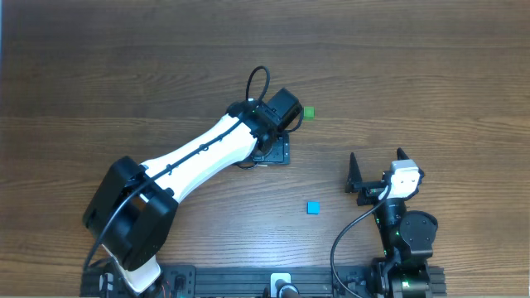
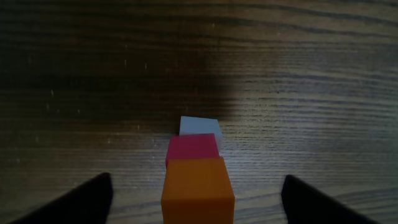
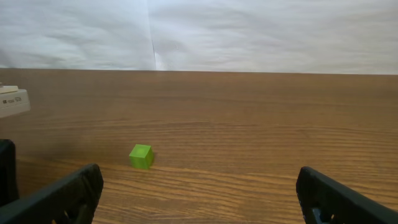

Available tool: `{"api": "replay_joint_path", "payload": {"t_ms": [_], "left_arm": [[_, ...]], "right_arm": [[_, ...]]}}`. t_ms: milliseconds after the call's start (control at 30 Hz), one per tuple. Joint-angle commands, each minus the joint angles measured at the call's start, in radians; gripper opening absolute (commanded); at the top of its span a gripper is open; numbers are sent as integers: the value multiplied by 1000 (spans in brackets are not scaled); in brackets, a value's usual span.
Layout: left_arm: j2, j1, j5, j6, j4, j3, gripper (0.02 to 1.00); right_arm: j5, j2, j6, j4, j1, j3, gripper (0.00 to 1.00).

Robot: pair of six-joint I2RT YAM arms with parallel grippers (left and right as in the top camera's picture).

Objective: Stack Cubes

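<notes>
Small orange cube [image 2: 198, 190] caps your three-high stack [image 2: 193, 149] between wide-open, empty left jaws; right jaws, likewise open and empty, should probably collect the small blue cube [image 1: 313, 207] next.

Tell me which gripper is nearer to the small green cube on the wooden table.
Left. The left gripper is close beside the small green cube in the top view; the right gripper is a little farther off, to the right in that view, with the cube ahead of it.
</notes>
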Motion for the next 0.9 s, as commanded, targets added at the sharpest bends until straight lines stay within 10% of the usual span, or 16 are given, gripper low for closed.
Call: {"api": "replay_joint_path", "payload": {"t_ms": [33,400,900], "left_arm": [[11,-3,2,-2,2,19,998],[-233,51,-231,-22,41,19,1000],[-743,387,-121,297,259,-128,993]], "right_arm": [[-2,0,-1,-2,2,-6,993],[-2,0,-1,-2,2,-6,993],[-2,0,-1,-2,2,-6,991]]}}
